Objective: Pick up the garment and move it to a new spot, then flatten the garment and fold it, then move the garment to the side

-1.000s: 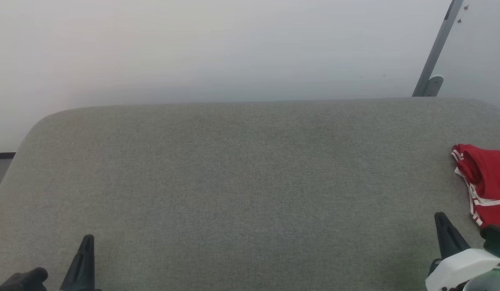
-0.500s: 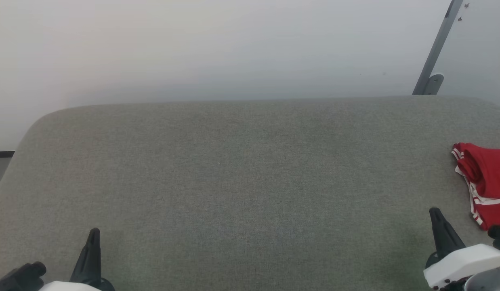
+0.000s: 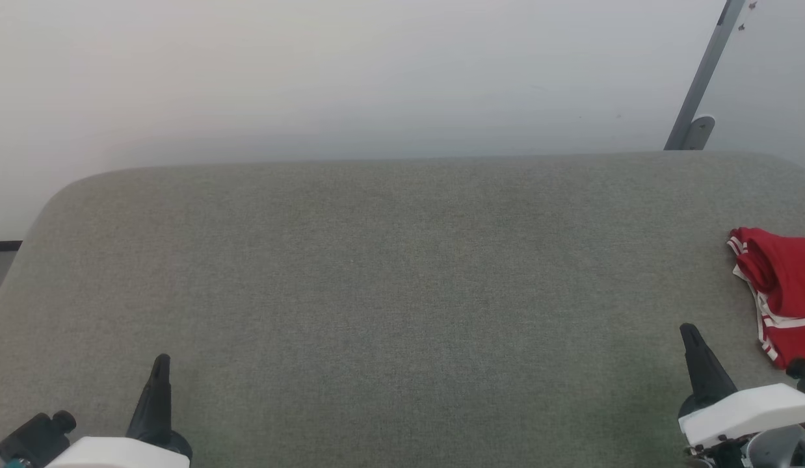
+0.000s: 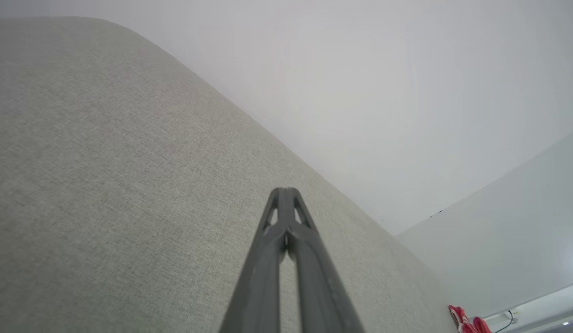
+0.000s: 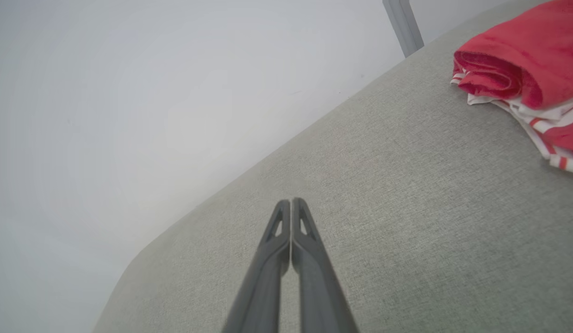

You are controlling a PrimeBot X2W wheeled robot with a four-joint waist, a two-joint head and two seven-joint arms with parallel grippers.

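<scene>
The red basketball-style shirt with white, red-striped trim (image 3: 783, 286) lies as a compact folded bundle at about 3 o'clock in the head view. It sits at the right-hand edge of the wide grey fabric-covered bench (image 3: 402, 273) and is partly cut off by the frame. Judging from that, the folding is done and the shirt is already set to the side. The left tool (image 3: 160, 363) at 7 o'clock and the right tool (image 3: 690, 335) at 5 o'clock each have their dark fingers pressed together on nothing. Both are near the bench's front edge and apart from the cloth, likely parked because no grasp is needed.
</scene>
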